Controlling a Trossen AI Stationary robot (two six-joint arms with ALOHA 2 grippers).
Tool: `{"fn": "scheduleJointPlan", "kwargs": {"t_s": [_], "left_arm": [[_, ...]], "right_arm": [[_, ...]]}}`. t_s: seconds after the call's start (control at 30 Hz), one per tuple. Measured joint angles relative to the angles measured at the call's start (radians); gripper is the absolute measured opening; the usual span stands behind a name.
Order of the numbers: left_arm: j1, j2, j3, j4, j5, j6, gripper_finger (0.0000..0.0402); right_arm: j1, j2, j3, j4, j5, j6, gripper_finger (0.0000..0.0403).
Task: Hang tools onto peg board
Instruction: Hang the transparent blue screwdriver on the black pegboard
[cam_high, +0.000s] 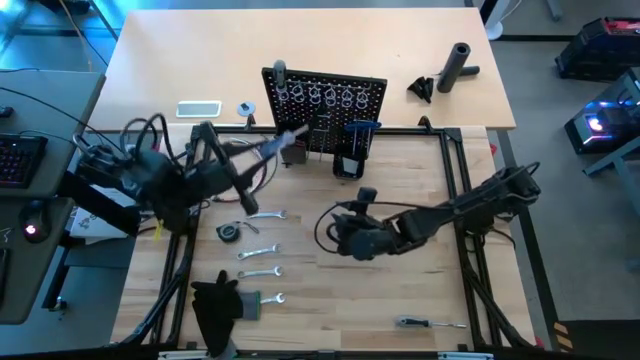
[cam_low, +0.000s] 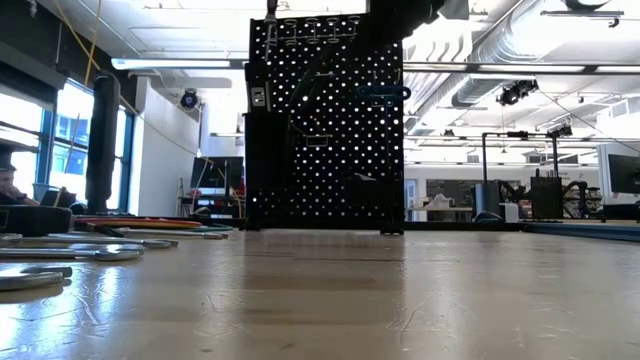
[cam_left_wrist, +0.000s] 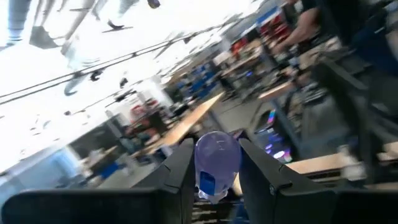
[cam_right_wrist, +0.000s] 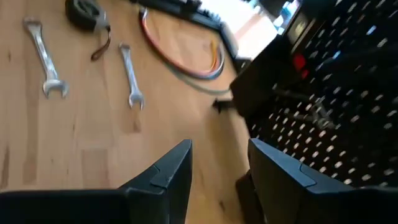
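Observation:
The peg board (cam_high: 325, 100) stands upright at the table's far middle, with silver rings along its top and a blue-handled tool (cam_high: 362, 126) hanging on it. My left gripper (cam_high: 290, 140) is raised just in front of the board's left part and is shut on a translucent blue tool handle (cam_left_wrist: 216, 158). My right gripper (cam_high: 332, 235) hovers open over the table's middle, touching nothing. Several silver wrenches (cam_high: 258, 252) and a small round tape measure (cam_high: 229, 231) lie flat on the table to its left; these also show in the right wrist view as wrenches (cam_right_wrist: 130, 74) and tape measure (cam_right_wrist: 84, 9). My left gripper pinches the blue handle's rounded end (cam_left_wrist: 217, 149) between its two fingers (cam_left_wrist: 180, 168). The handle is lifted clear of the table. The rest of the tool is hidden behind the handle and the fingers.
A screwdriver (cam_high: 430, 322) lies near the table's near right edge. A black glove-like cloth (cam_high: 215, 305) sits at the near left. A black cylinder (cam_high: 458, 65) and a white flat object (cam_high: 198, 109) lie on the far table. Coloured wires (cam_right_wrist: 186, 59) curl beside the board's base.

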Motion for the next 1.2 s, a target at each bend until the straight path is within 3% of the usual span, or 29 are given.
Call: {"fn": "scheduleJointPlan", "kwargs": {"t_s": [0.17, 0.53, 0.67, 0.83, 0.93, 1.2], "left_arm": [[0.077, 0.125, 0.266, -0.196, -0.032, 0.024, 0.0086], [0.299, 0.464, 0.941, -0.756, 0.026, -0.159, 0.0086], [0.371, 0.474, 0.881, -0.698, 0.037, -0.112, 0.0086], [0.447, 0.483, 0.918, -0.808, 0.135, -0.248, 0.0086], [0.468, 0.483, 0.924, -0.841, 0.184, -0.309, 0.0086], [0.473, 0.486, 0.924, -0.958, 0.184, -0.379, 0.0086]], "right_arm": [[-0.041, 0.000, 0.000, -0.031, -0.061, -0.007, 0.0152], [-0.092, 0.000, 0.000, -0.033, -0.135, -0.068, 0.0152], [-0.102, 0.000, 0.000, -0.044, -0.161, -0.062, 0.0152], [-0.103, 0.000, -0.001, -0.057, -0.177, -0.042, 0.0152], [-0.102, 0.000, -0.001, -0.070, -0.177, -0.032, 0.0152], [-0.109, 0.000, -0.001, -0.075, -0.177, -0.030, 0.0152]]}}
